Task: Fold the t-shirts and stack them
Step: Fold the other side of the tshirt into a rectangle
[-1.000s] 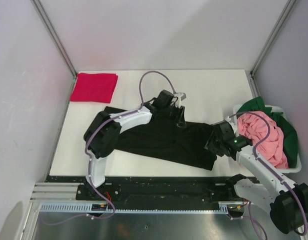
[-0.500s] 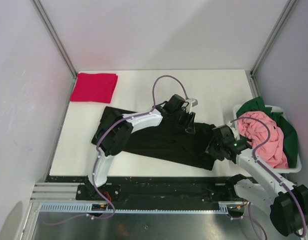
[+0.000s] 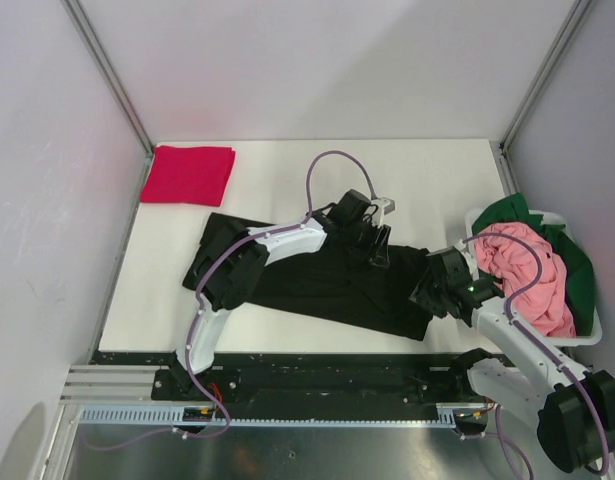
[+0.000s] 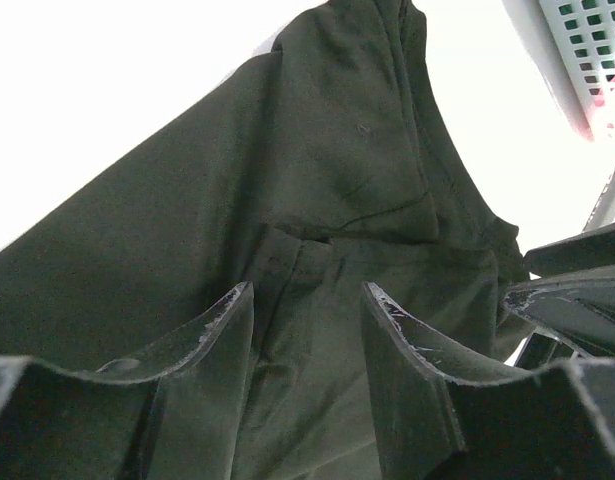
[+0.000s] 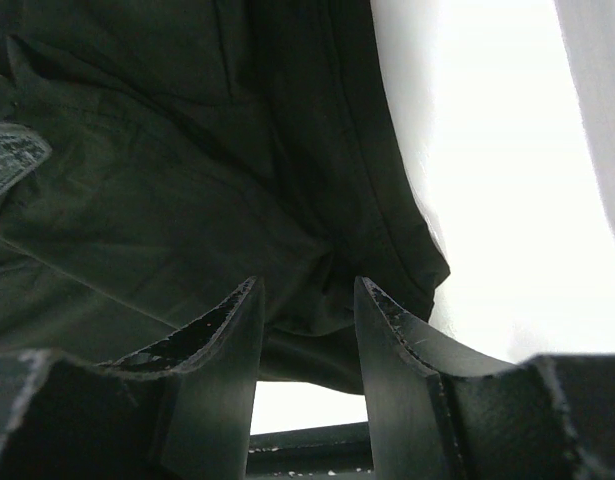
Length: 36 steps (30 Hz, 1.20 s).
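Observation:
A black t-shirt (image 3: pixel 317 285) lies spread and wrinkled across the middle of the white table (image 3: pixel 287 170). My left gripper (image 3: pixel 380 253) hangs over the shirt's far right part. Its jaws stand apart over a fold of the black cloth (image 4: pixel 317 150), and the left gripper (image 4: pixel 307 290) clamps nothing. My right gripper (image 3: pixel 425 291) is at the shirt's right edge. It is also open (image 5: pixel 307 285), with the hem of the black cloth (image 5: pixel 167 200) just beyond its fingertips. A crimson red t-shirt (image 3: pixel 187 174) lies folded at the far left corner.
A white plastic basket (image 3: pixel 585 340) stands at the table's right edge, holding a pink t-shirt (image 3: pixel 522 265) and a dark green t-shirt (image 3: pixel 512 210). Its mesh wall (image 4: pixel 587 50) shows in the left wrist view. Grey walls enclose the table on three sides.
My left gripper has moved to the right across the black shirt, toward the right gripper, and its jaws have spread a little. The right arm has barely moved.

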### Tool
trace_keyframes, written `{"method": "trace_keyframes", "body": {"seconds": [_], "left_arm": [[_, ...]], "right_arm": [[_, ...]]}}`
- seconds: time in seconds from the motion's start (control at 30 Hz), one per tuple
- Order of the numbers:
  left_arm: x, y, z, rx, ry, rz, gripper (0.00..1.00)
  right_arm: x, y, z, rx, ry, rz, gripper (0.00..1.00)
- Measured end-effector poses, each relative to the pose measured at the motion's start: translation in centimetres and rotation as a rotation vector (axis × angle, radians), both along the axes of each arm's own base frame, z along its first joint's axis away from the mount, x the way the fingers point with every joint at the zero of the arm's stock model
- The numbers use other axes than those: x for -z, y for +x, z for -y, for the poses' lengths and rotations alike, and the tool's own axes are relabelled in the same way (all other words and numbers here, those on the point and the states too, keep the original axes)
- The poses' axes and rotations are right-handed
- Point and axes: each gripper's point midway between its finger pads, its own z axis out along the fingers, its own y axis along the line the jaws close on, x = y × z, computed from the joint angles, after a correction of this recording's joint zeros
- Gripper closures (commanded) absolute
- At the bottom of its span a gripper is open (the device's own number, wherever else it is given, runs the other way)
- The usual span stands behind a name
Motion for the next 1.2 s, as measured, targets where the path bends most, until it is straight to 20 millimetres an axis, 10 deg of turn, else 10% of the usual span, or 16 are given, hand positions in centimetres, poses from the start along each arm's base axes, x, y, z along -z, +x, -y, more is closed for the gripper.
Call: {"method": "trace_keyframes", "body": {"seconds": [0.37, 1.2], "left_arm": [[1.0, -0.1, 0.0, 0.001, 0.029, 0.018, 0.5], [0.6, -0.7, -0.2, 0.004, 0.035, 0.032, 0.96]], "right_arm": [[0.2, 1.1, 0.0, 0.013, 0.004, 0.014, 0.56], [0.9, 2.0, -0.2, -0.001, -0.008, 0.015, 0.92]]}}
